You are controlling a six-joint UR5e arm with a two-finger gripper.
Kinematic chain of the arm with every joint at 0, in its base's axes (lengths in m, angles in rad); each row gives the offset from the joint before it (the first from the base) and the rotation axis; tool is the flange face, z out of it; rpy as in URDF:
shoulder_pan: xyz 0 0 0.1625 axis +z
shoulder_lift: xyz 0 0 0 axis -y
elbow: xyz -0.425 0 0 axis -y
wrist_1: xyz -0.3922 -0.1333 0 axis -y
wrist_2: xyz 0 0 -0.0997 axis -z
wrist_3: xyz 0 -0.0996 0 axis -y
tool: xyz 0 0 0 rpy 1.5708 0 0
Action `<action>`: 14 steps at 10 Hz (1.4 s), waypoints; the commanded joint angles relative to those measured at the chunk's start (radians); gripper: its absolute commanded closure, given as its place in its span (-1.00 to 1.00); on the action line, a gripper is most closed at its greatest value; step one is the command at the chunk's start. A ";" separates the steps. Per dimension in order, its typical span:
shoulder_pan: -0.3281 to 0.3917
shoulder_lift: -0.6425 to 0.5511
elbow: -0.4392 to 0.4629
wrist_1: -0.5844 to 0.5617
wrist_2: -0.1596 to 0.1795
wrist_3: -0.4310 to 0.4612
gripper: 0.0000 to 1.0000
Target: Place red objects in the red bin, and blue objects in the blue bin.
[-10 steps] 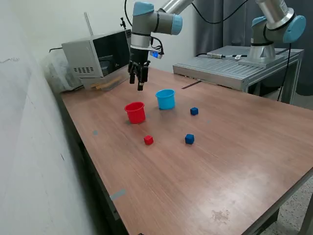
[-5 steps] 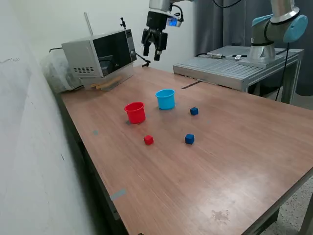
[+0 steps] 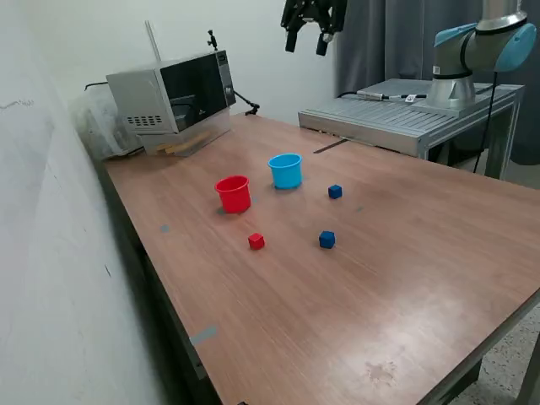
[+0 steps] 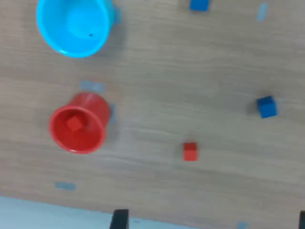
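My gripper (image 3: 306,44) is open and empty, high above the table (image 3: 380,278). The red cup (image 3: 234,193) stands next to the light blue cup (image 3: 286,170). The wrist view shows one red cube (image 4: 74,124) inside the red cup (image 4: 90,107), and the blue cup (image 4: 74,24) is empty. A second red cube (image 3: 256,241) (image 4: 190,151) lies on the table. Two dark blue cubes (image 3: 335,191) (image 3: 326,240) also lie on the table; in the wrist view one (image 4: 267,106) shows whole and the other (image 4: 199,4) is cut by the frame edge. My fingertips (image 4: 119,219) show at the frame's edge.
A grey microwave-like box (image 3: 173,93) stands at the table's far corner on the exterior view's left. A metal platform (image 3: 396,114) with a second robot arm (image 3: 460,59) stands behind the table. A wall runs along the exterior view's left.
My gripper has risen from just above the red cup and swung up toward the exterior view's right. The cups and cubes on the table have not moved.
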 commanded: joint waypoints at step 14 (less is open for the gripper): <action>-0.072 0.269 0.239 -0.193 0.004 0.024 -1.00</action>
